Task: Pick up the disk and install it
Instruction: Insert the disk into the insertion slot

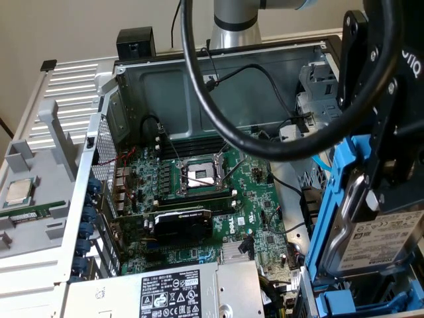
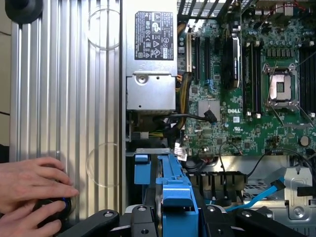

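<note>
1. A pale wall backs a ribbed grey tabletop (image 1: 69, 83). An open computer case (image 1: 165, 86) lies on its side there, so we look straight onto the motherboard (image 1: 262, 199).
2. The gripper (image 1: 387, 175) is clamped on the disk (image 1: 381, 242). Its fingers press the blue carrier (image 1: 331, 199), which we judge keeps them off the label and bare metal.
3. The disk hangs upright at the exterior view's right, above the case's drive-cage corner and not seated. That edge-on posture seems chosen to suit a narrow slot.
4. More blue plastic (image 1: 344, 301) sits just beneath it in the cage. We cannot tell whether they touch.
5. The empty CPU socket (image 1: 202, 173), the black graphics card (image 1: 182, 222) and the power supply (image 1: 172, 291) lie well apart from the disk.
6. In the wrist view a person's hands (image 2: 29, 192) rest on a dark device beside the case, probably a control.
</note>
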Action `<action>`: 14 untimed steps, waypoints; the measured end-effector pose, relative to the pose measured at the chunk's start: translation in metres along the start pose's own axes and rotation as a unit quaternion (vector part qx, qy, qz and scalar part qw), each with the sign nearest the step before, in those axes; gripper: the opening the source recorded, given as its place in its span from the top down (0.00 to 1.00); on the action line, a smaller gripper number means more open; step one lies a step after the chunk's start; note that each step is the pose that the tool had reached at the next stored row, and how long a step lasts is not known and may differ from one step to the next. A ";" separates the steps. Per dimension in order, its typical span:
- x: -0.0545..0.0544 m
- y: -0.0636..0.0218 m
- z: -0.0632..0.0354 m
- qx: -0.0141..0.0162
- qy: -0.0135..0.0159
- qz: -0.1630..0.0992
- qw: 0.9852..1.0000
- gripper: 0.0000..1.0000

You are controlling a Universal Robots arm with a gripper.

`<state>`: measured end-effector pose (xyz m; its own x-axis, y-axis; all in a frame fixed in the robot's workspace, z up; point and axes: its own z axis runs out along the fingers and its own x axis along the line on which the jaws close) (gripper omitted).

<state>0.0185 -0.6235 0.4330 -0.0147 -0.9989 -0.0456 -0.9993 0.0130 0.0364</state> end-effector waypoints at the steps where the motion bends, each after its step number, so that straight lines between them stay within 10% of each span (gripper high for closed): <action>1: 0.000 -0.0005 0.0002 0.000 0.000 0.000 1.000 0.63; 14: 0.001 -0.0010 0.0007 0.000 0.000 0.000 1.000 0.63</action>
<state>0.0195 -0.6241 0.4323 -0.0147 -0.9989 -0.0455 -0.9992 0.0130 0.0365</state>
